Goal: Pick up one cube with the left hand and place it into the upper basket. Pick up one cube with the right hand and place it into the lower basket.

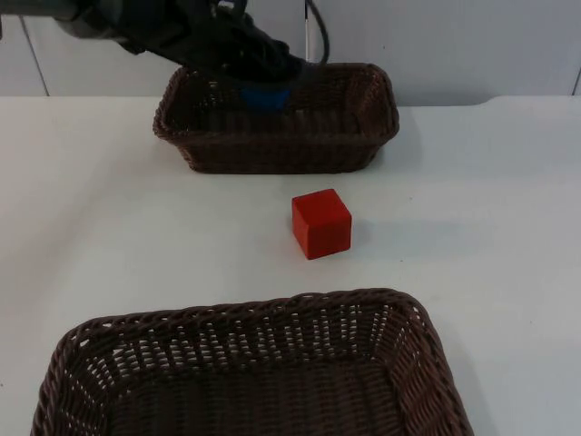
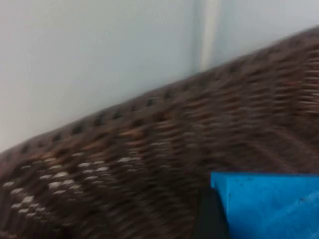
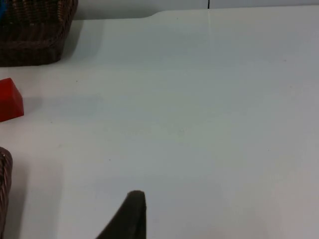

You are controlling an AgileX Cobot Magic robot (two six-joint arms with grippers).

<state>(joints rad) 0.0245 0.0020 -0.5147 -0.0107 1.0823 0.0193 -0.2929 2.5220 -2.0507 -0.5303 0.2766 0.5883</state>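
My left gripper (image 1: 265, 84) hangs over the upper basket (image 1: 272, 162) at the back of the table, shut on a blue cube (image 1: 265, 96). The left wrist view has the blue cube (image 2: 269, 204) close up against the basket's woven inner wall (image 2: 149, 149). A red cube (image 1: 320, 223) rests on the white table between the two baskets, with nothing touching it. The lower basket (image 1: 245, 313) stands at the near edge with nothing in the part I can see. My right gripper (image 3: 132, 216) waits over bare table, well to the right of the red cube (image 3: 10, 99).
The grey partition wall (image 1: 454, 45) rises right behind the upper basket. Open white table lies to the right of both baskets (image 3: 209, 124). The right wrist view also catches the upper basket (image 3: 35, 30) and the lower basket's rim (image 3: 4, 184).
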